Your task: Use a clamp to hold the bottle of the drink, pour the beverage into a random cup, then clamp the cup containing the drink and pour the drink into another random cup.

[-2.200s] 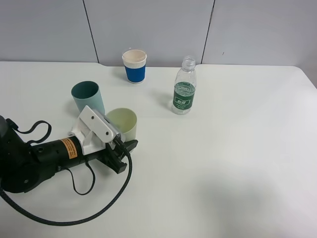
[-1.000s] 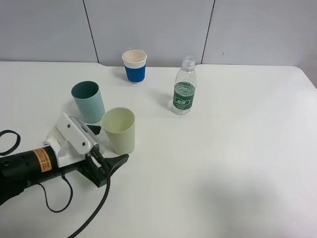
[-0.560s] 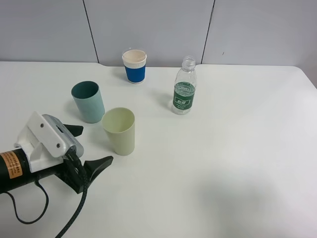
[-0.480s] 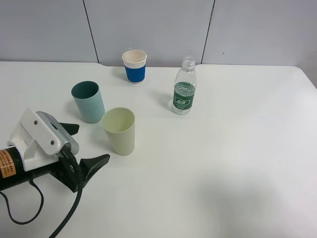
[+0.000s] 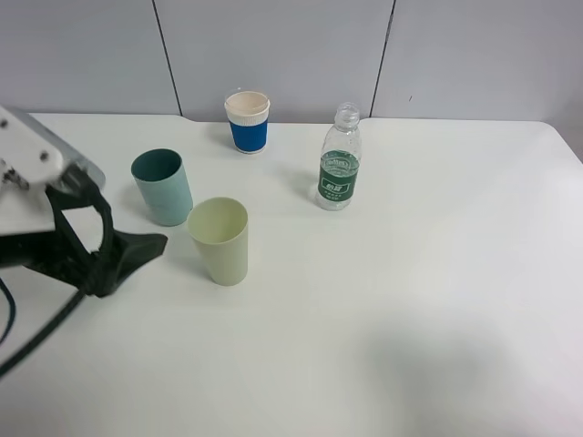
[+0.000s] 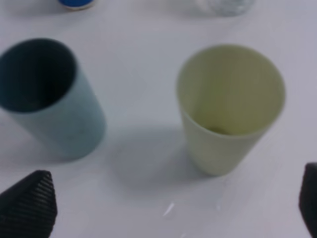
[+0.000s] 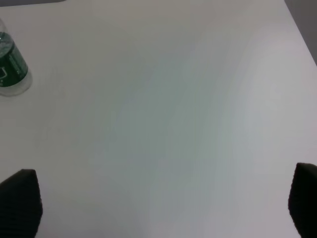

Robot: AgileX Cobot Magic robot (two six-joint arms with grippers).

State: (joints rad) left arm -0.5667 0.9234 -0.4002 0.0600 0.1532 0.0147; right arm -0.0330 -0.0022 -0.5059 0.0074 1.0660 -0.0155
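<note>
I have pulled my left gripper [image 6: 163,208] back from the cups: two seconds ago it was lying low on the table just beside the yellow-green cup [image 5: 219,238], and now it is raised and withdrawn toward the left edge of the high view, well apart from both tumblers. Its fingers stand wide open and hold nothing; in the left wrist view I see only the two dark fingertips [image 6: 29,206] at the corners, with the yellow-green cup and the teal cup [image 5: 162,186] between and beyond them. Both cups stand upright and near each other on the white table [image 5: 410,300], in the same places as before. The bottle [image 5: 339,162] stands upright further back, to the right of the blue-and-white paper cup [image 5: 247,120], and it has not moved either. Inside the yellow-green cup I see a dark trace at the bottom, but I cannot tell if liquid is there; the inside of the teal cup is too dark to judge. My right gripper [image 7: 163,208] is also fully open and empty, above bare table, with the bottle at the edge of its view. I judge that this retreat means the left arm has finished its part, perhaps the last pour.
</note>
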